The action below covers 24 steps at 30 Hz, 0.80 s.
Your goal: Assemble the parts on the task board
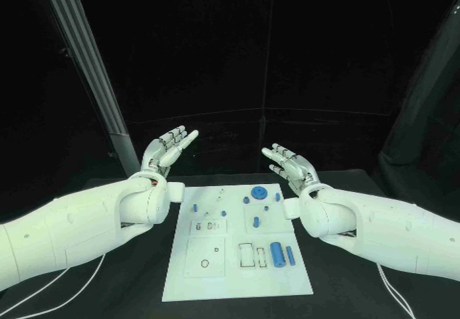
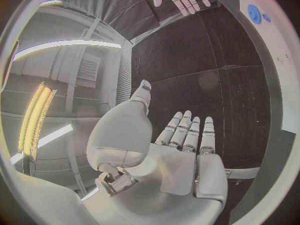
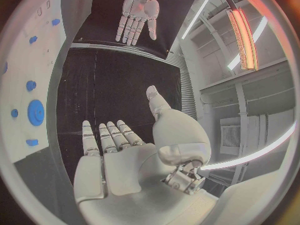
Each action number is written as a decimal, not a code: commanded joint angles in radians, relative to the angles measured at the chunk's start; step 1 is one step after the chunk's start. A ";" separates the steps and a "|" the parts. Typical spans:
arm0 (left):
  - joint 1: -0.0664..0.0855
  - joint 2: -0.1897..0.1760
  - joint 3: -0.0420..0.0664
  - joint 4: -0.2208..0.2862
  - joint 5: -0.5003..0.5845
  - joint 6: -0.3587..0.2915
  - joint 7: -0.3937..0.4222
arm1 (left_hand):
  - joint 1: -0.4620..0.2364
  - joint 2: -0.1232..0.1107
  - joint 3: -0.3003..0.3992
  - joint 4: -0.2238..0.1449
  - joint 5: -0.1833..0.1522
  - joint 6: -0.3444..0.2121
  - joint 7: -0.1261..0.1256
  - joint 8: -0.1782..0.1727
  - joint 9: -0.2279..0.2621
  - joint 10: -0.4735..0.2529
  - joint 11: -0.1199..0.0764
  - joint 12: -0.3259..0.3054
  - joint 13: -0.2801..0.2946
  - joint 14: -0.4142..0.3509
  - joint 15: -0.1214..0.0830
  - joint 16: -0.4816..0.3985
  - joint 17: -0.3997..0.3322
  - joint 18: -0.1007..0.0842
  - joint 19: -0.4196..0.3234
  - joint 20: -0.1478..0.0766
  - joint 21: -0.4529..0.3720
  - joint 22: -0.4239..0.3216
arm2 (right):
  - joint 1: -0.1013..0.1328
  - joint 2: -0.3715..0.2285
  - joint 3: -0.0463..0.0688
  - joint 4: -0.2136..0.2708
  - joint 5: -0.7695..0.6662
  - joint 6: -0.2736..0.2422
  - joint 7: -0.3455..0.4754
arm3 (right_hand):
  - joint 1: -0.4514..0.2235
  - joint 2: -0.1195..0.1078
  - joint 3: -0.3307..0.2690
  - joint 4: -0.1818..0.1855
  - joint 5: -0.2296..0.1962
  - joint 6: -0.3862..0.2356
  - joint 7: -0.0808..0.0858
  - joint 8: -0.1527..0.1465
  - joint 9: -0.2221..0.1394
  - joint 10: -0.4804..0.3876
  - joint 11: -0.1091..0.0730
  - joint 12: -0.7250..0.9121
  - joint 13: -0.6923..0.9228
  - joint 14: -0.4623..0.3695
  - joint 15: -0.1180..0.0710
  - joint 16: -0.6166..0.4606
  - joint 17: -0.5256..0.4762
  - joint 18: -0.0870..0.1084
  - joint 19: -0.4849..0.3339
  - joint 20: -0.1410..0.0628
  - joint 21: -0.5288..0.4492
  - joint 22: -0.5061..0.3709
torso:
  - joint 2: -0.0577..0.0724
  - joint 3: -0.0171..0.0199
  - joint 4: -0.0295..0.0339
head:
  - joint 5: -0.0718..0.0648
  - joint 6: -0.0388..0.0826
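Both hands are up off the table, palms turned toward each other, fingers straight and spread, with nothing in either. The left hand hangs at about 10 o'clock from the task board, the right hand at about 2 o'clock, both beyond its far edge.

The board lies flat in the middle of the black table. At its far end sits a round blue disc with small blue pegs around it; toward 4 o'clock lie 2 blue cylinders side by side, next to outlined slots.

The parts look like small, hard, light pieces, probably smooth and apt to roll or slip. I would pinch a cylinder across its middle, and the disc by its rim.

There is bare table on both sides of the board, so each arm has room to come down; the pegs stand close together, so fingers may knock neighbours.
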 commanded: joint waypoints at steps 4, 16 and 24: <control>0.004 0.003 -0.001 -0.007 0.023 0.084 0.049 | 0.071 0.031 -0.016 -0.010 0.009 0.126 0.040 0.034 0.016 0.148 0.039 0.045 0.014 0.150 0.042 0.026 0.016 0.023 0.100 0.041 0.057 0.025 | 0.008 0.012 -0.001 -0.028 -0.074 0.207 -0.061 | 0.320 -0.012 0.067 -0.021 0.040 0.394 0.106 0.100 0.051 0.440 0.095 0.099 0.046 0.483 0.090 0.127 0.056 0.063 0.450 0.046 0.227 0.112 | 0.000 -0.0001 0.0004 | 0.000 0.000; 0.004 -0.049 -0.003 0.004 -0.002 0.197 0.047 | 0.199 0.079 -0.006 -0.107 0.143 0.535 0.061 0.152 0.071 0.593 0.049 0.174 0.038 0.784 0.028 0.184 0.073 0.029 0.664 0.029 0.325 0.127 | 0.032 -0.012 0.000 -0.136 -0.487 0.136 -0.083 | 0.463 -0.069 0.097 -0.018 0.070 0.748 0.066 0.157 0.062 0.836 0.048 0.134 0.039 0.899 0.016 0.199 0.066 0.065 0.779 -0.038 0.478 0.215 | 0.019 -0.0073 0.0020 | 0.003 -0.006; 0.004 -0.081 -0.003 0.063 -0.054 0.232 0.029 | 0.226 0.092 0.006 -0.150 0.156 0.595 0.040 0.143 0.071 0.673 0.024 0.151 0.026 0.869 -0.001 0.181 0.084 0.026 0.729 -0.003 0.353 0.128 | 0.071 -0.003 0.000 -0.177 -0.755 0.215 -0.165 | 0.475 -0.088 0.121 -0.020 0.122 0.813 0.044 0.138 0.049 0.920 0.019 0.094 0.037 1.054 -0.031 0.212 0.072 0.065 0.835 -0.082 0.633 0.299 | 0.039 -0.0062 0.0066 | 0.004 0.000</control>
